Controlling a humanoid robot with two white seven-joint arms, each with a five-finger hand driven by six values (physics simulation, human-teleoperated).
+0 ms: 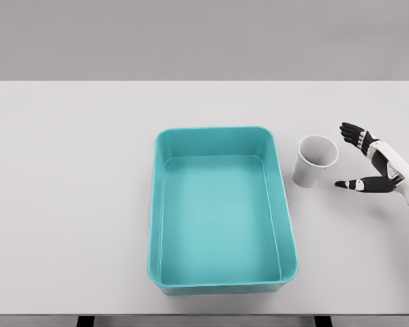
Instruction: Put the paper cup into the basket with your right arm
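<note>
The small white paper cup (316, 161) stands upright on the white surface (68, 204) just right of the empty teal plastic basket (221, 212), while the right hand (373, 165) spreads its fingers (351, 130) beside it, apparently readying a side grasp.

The rectangular teal plastic basket (221, 211) looks smooth with a soft satin sheen. At its 2 o'clock, the white paper cup (315, 161) looks matt. The pale grey surface (68, 204) is flat, matt, no visible grain.
</note>
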